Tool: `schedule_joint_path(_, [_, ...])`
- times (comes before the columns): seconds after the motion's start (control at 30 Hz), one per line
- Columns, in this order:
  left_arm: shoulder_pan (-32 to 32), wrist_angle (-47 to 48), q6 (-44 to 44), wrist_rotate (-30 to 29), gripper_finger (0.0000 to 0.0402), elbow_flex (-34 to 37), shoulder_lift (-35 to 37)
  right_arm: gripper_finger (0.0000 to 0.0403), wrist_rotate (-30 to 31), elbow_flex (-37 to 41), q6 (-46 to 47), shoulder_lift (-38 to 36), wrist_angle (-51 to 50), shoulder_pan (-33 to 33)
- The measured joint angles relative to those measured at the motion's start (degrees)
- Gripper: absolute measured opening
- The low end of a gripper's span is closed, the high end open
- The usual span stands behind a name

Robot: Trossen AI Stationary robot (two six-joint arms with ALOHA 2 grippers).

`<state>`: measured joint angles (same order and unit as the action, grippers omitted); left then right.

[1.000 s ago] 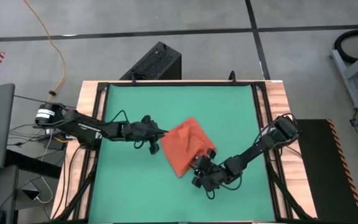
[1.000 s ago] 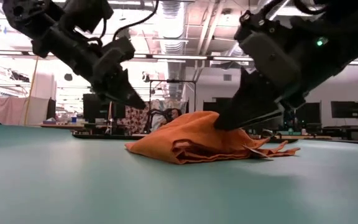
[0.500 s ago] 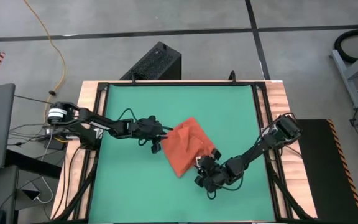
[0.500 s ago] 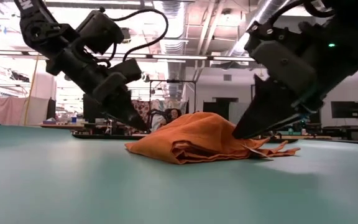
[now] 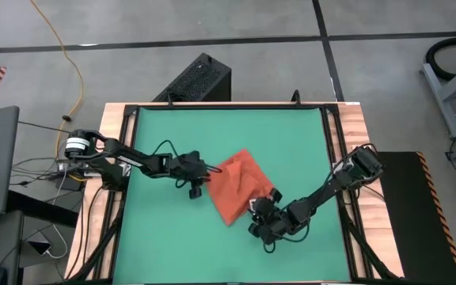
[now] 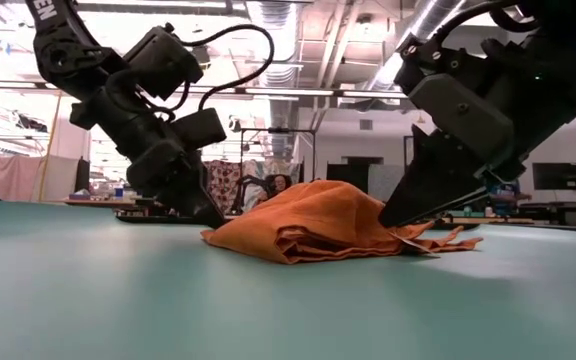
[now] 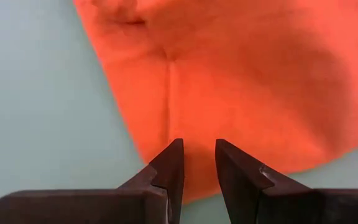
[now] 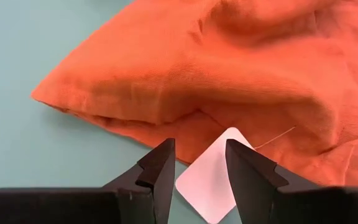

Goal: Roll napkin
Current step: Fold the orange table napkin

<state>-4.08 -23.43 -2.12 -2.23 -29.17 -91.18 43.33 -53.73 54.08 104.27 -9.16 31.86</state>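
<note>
Both my grippers hover spread: left gripper (image 7: 197, 163) over the napkin (image 5: 238, 184) edge, right gripper (image 8: 199, 163) above its white tag (image 8: 211, 180).

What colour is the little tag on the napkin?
White. The tag shows best in the right wrist view, against the orange-red napkin.
</note>
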Motion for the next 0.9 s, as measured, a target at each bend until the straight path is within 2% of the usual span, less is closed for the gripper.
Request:
schedule_joint_path(0.23, [-0.04,3.14,-0.4,-3.0,0.0082,-0.02,0.04,0.0164,-0.1,0.0,0.0,0.0,0.22,0.09])
schedule_joint_path(0.37, [-0.05,3.33,-0.65,-1.91,0.0079,-0.02,0.04,0.0164,-0.76,0.0,-0.02,0.0,0.34,0.09])
schedule_joint_path(0.43, [-0.07,3.57,-1.56,-1.5,0.0065,-0.04,0.07,0.0164,-1.18,0.0,-0.02,0.0,0.34,0.05])
schedule_joint_path(0.57, [-0.04,3.99,-2.68,-1.21,0.001,-0.09,0.11,0.0164,-1.27,0.01,-0.02,0.0,0.38,0.07])
schedule_joint_path(0.77, [-0.04,3.58,-6.86,-0.45,0.0002,-0.09,1.15,0.0164,-1.36,0.02,-0.68,0.0,1.83,0.37])
schedule_joint_path(0.9, [-0.04,3.25,-9.93,0.5,0.0,-0.39,4.08,0.0164,-1.37,0.02,-8.37,0.0,7.52,2.04])
